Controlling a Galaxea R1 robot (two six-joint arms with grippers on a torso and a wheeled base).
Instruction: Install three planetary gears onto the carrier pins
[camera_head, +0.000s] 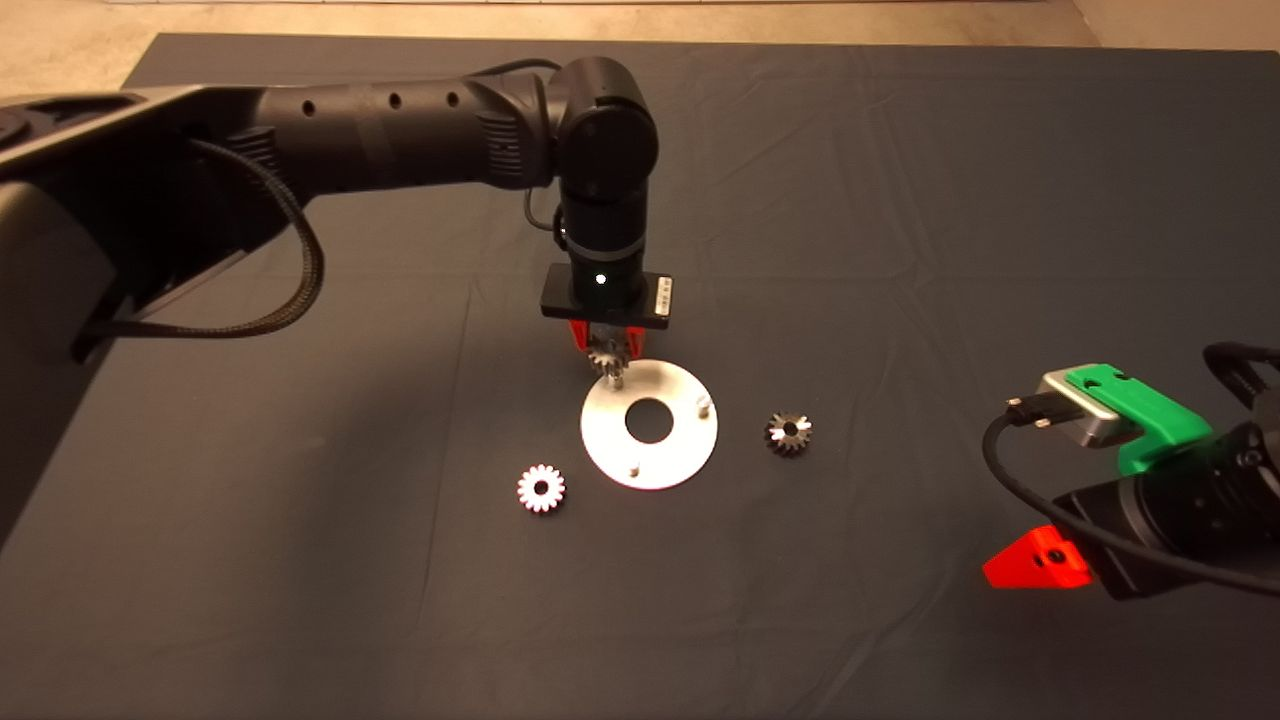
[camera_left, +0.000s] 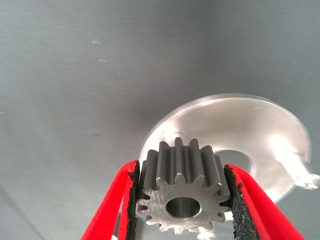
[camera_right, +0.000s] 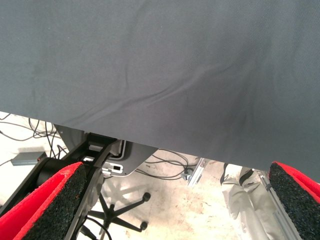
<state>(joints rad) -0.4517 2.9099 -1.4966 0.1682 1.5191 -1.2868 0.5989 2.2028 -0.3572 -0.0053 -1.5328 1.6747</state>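
Note:
My left gripper (camera_head: 605, 345) is shut on a planetary gear (camera_head: 607, 358), held just above the far-left carrier pin (camera_head: 616, 379) of the white disc (camera_head: 680, 450). In the left wrist view the gear (camera_left: 182, 192) sits between the red fingers (camera_left: 112, 205), with the disc (camera_left: 250, 132) behind it and one pin (camera_left: 307, 178) at its rim. Two other pins (camera_head: 703, 405) (camera_head: 634, 467) stand bare. One gear (camera_head: 541, 488) lies on the mat left of the disc, and another (camera_head: 789, 433) lies to its right. My right gripper (camera_head: 1040, 565) is parked at the lower right, open.
The dark mat (camera_head: 900, 200) covers the table. The right wrist view looks past the mat's edge (camera_right: 150, 142) at cables, a chair base (camera_right: 125, 210) and a person's leg (camera_right: 245, 200) on the floor.

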